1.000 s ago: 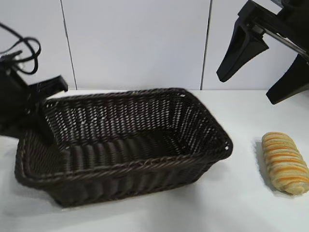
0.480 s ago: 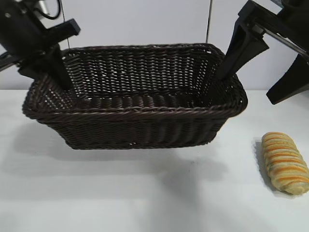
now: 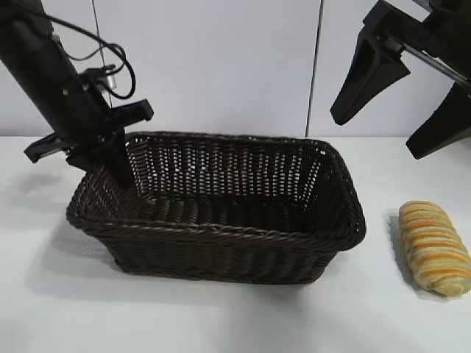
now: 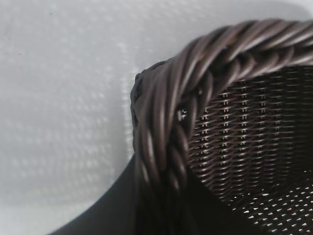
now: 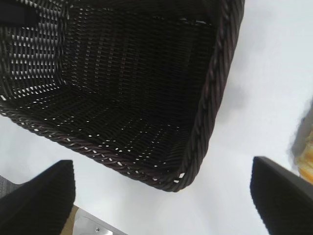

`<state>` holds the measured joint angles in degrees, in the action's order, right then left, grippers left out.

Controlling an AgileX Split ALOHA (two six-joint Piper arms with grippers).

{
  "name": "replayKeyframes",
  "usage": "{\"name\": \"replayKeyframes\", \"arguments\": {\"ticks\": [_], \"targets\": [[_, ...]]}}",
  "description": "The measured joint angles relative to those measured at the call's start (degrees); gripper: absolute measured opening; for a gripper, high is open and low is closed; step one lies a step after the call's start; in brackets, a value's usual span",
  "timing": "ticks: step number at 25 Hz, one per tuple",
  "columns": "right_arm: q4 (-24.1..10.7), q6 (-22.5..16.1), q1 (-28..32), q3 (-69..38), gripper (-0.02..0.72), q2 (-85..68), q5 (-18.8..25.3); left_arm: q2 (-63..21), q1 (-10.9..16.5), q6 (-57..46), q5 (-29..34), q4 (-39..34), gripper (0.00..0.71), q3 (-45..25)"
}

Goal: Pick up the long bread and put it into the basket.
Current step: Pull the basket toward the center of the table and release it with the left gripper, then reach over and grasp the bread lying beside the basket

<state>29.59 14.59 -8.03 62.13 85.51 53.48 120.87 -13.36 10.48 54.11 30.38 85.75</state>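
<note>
Wicker basket (image 3: 221, 243), airborne half a second ago, now sits on the table (image 3: 221, 323), left gripper (image 3: 110, 158) clamping its nine-o'clock rim. Right gripper (image 3: 401, 110) hangs open above the long bread (image 3: 434, 247) at three o'clock.

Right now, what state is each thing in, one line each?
basket: upright on the table, empty, its left corner rim gripped.
long bread: lying on the table, right of the basket, untouched.
left hand: shut on the basket rim.
right hand: open, raised above the bread.
</note>
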Motion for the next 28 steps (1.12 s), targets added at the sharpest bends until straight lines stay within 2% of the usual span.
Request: {"name": "replayKeyframes", "arguments": {"ticks": [1,2,6,11,18,25,28], "targets": [[0.0,0.0,0.0,0.0,0.695,0.0,0.0,-0.3,0.0,-0.3,0.1,0.0,0.567,0.0],[0.0,0.0,0.0,0.0,0.695,0.0,0.0,-0.9,0.0,-0.7,0.2,-0.1,0.615,0.0],[0.0,-0.1,0.0,0.0,0.695,0.0,0.1,-5.0,0.0,-3.8,0.8,-4.0,0.68,0.0],[0.0,-0.2,0.0,0.0,0.695,0.0,0.1,-12.7,0.3,-7.5,4.8,-12.3,0.692,0.0],[0.0,-0.2,0.0,0.0,0.695,0.0,0.6,-25.5,3.2,-8.3,8.4,-13.7,0.694,0.0],[0.0,-0.2,0.0,0.0,0.695,0.0,0.6,-36.3,3.9,-8.5,10.7,-17.4,0.694,0.0],[0.0,-0.2,0.0,0.0,0.695,0.0,0.6,-37.6,6.7,-8.7,12.1,-18.6,0.694,0.0]]}}
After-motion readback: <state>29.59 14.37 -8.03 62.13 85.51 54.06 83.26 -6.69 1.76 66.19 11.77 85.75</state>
